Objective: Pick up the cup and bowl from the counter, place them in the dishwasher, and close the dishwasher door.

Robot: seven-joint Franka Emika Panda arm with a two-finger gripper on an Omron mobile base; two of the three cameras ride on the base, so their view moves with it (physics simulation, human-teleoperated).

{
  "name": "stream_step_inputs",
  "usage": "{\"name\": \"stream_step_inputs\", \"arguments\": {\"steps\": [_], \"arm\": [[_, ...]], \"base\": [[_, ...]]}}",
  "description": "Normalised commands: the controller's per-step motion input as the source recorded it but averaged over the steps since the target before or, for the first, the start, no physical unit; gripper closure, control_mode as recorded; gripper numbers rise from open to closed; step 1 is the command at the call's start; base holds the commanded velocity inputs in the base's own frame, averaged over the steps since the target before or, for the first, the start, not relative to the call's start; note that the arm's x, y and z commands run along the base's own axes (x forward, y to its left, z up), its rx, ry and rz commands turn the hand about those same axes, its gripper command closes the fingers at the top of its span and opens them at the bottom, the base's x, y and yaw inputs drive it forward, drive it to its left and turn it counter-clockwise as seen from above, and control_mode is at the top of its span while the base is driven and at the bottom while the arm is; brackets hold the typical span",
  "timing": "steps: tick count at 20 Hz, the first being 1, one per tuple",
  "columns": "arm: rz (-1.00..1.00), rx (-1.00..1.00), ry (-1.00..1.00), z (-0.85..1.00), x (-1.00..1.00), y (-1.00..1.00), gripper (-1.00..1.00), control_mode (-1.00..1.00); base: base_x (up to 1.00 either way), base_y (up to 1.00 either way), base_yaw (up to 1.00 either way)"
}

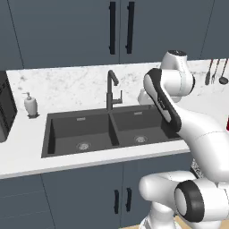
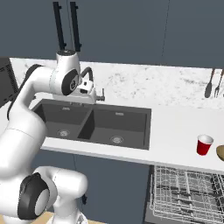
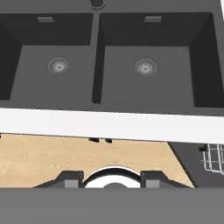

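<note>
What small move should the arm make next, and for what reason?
Probably swing the gripper rightward toward the cup. The hand view looks down at the sink, while the cup stands upright on the counter to the right, untouched, above the dishwasher's pulled-out rack. The gripper's fingers stand apart, holding nothing.

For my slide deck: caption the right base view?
Red cup on counter above the open dishwasher rack.
</note>
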Motion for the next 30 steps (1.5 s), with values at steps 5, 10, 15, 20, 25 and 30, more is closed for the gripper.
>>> {"name": "stream_step_inputs", "arguments": {"steps": [5,10,15,20,25,30], "arm": [[0.00,0.00,0.00,0.00,0.00,0.00,-1.00,1.00],[0.00,0.00,0.00,0.00,0.00,0.00,-1.00,1.00],[0.00,0.00,0.00,0.00,0.00,0.00,-1.00,1.00],[0.00,0.00,0.00,0.00,0.00,0.00,-1.00,1.00],[0.00,0.00,0.00,0.00,0.00,0.00,-1.00,1.00],[0.00,0.00,0.00,0.00,0.00,0.00,-1.00,1.00]], "base": [[-0.03,0.00,-0.02],[0.00,0.00,-0.36],[0.00,0.08,-0.54],[0.01,0.33,-0.56],[0.00,0.33,-0.54],[0.00,0.48,-0.50]]}}
